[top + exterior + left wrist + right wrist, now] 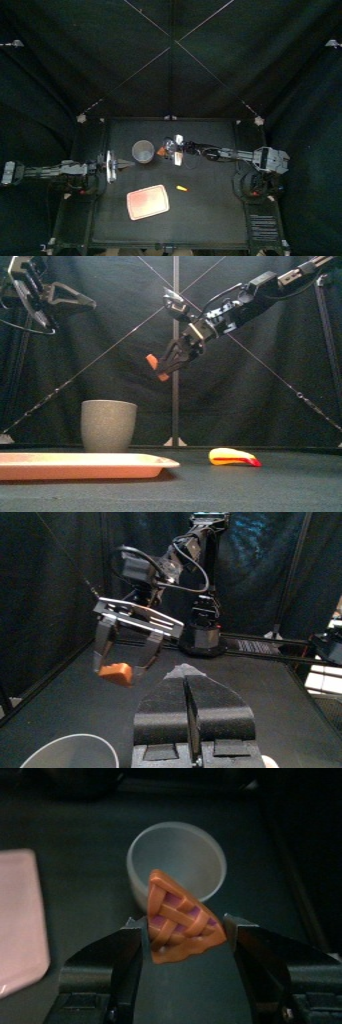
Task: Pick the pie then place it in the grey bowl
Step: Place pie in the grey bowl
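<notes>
This is a robotics lab test booth rather than a lived-in room. Black curtains (80,60) close off the back and both sides, and a small black tabletop (201,212) sits inside them, bare of any furniture or household clutter. Two black robot arms reach over it, the left arm (54,172) from one side and the right arm (234,153) from the other. The things here are staged props, not real kitchenware: a flat pink tray (147,202), a tall grey cup (108,424), a yellow and red toy food (234,457) and a plastic toy pie (181,918).
</notes>
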Robot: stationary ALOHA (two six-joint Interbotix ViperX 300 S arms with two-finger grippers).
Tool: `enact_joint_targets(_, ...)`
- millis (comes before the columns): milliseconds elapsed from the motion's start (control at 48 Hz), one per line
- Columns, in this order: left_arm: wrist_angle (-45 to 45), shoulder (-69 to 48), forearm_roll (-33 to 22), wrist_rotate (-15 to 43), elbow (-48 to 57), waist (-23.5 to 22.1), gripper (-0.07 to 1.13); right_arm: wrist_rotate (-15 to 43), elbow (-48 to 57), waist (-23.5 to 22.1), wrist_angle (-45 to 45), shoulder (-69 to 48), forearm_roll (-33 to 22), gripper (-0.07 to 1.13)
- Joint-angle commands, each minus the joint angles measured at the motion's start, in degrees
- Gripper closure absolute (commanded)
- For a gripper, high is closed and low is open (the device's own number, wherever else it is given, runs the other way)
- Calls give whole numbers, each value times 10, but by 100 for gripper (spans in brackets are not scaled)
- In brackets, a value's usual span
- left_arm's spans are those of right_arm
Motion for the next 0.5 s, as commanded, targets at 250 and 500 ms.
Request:
enact_joint_targets(250, -6, 3, 1, 3, -8, 4, 106, 19, -118, 48, -163, 117, 60, 42)
enact_joint_targets(500, -6, 2, 8, 3, 0, 4, 106, 87, -163, 54, -167, 169, 40, 35)
